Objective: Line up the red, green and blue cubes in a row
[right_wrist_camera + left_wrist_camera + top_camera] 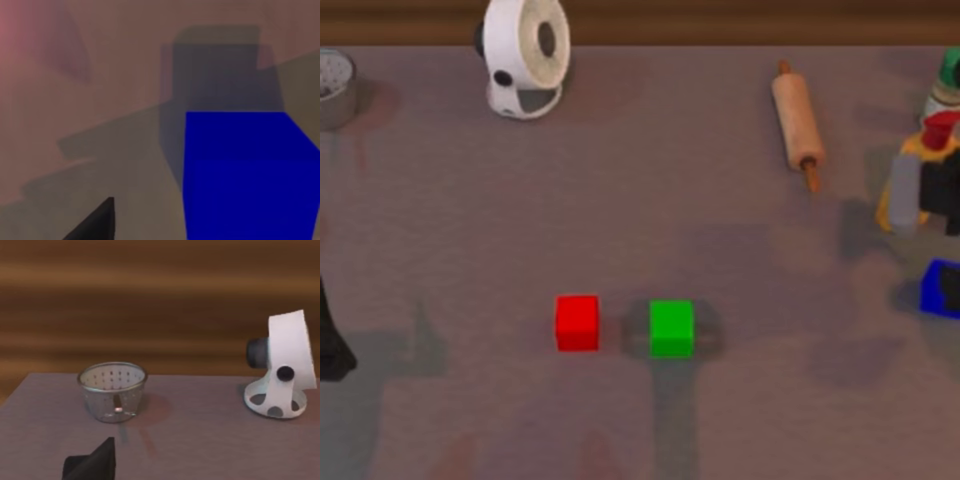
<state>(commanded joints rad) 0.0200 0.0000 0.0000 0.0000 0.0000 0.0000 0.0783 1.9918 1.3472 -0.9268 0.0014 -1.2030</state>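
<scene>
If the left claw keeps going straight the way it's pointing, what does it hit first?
Probably the metal strainer, which sits almost dead ahead in the left wrist view, with bare table before it. The white fan stands well off to one side. Depth is uncertain.

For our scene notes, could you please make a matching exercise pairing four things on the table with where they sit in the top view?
Things:
1. red cube
2. green cube
3. blue cube
4. rolling pin

Places:
A. at the right edge, by the right gripper
B. far side, right of centre
C. left one of the central pair
D. right one of the central pair

Pairs: 1-C, 2-D, 3-A, 4-B
</scene>
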